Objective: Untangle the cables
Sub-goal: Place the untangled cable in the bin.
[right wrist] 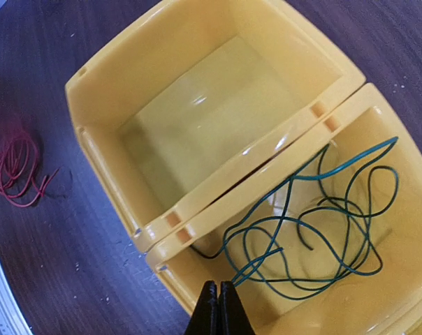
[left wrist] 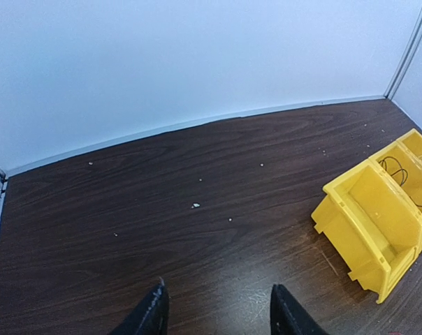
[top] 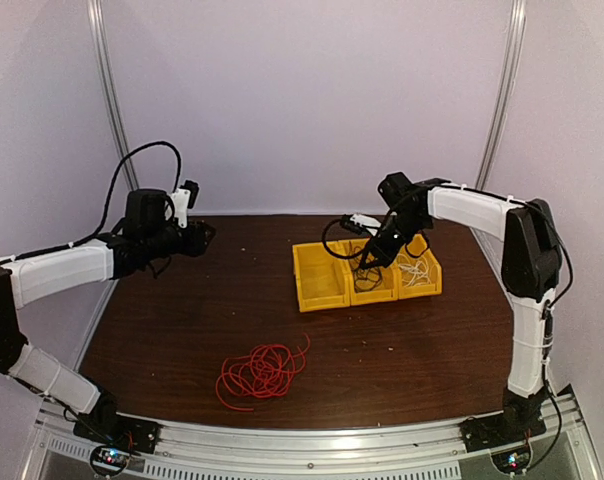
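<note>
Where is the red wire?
In the top view, the red wire lies coiled on the table, front and slightly left, apart from the yellow bins.

From where I stand, the left arm [top: 62,272] folds back at its elbow on the near left and runs its white forearm out level. The left tool [top: 200,238] hangs in the air, and its two dark fingers [left wrist: 151,314] stand apart with nothing between them. The right arm [top: 527,350] rises upright from its base, bends at the top and stretches leftward with the wrist tipped down, and the right tool [top: 367,262] points downward with its fingers [right wrist: 211,310] pressed flat together.
</note>
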### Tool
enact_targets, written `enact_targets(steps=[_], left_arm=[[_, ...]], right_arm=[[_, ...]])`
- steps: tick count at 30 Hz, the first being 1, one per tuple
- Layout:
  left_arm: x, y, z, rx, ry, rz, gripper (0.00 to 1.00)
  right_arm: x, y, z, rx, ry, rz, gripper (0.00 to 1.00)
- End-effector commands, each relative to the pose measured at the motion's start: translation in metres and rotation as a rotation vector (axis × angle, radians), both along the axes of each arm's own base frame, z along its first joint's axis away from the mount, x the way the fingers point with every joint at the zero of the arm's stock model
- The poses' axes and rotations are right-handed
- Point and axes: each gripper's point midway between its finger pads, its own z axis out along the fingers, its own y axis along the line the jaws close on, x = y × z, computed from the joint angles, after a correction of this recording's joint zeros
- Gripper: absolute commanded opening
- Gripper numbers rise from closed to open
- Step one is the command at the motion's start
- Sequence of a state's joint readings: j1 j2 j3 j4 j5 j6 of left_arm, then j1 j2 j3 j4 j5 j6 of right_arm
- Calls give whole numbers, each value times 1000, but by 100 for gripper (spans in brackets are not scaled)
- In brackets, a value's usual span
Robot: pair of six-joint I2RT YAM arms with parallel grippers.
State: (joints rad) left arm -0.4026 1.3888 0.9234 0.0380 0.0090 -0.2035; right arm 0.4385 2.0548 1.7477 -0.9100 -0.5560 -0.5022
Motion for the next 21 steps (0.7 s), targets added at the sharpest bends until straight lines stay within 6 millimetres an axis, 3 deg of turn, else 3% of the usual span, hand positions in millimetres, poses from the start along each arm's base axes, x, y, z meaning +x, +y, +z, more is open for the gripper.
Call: enact_targets(steps=[1, 7, 14, 18, 21], left_arm=[[6, 4, 8, 5, -56, 22, 50], [7, 7, 4, 11, -60, 40, 50], [12, 5, 7, 24, -55, 35, 50], [10, 2, 5, 39, -47, 6, 51], [6, -6, 8, 39, -47, -53, 53]], right_arm=[[39, -7, -16, -49, -46, -89, 0], [63, -13, -31, -108, -102, -134, 0], [68, -20, -48, -152, -95, -175, 0], [62, -20, -35, -139, -108, -169, 17], [57, -22, -13, -118, -142, -174, 31]])
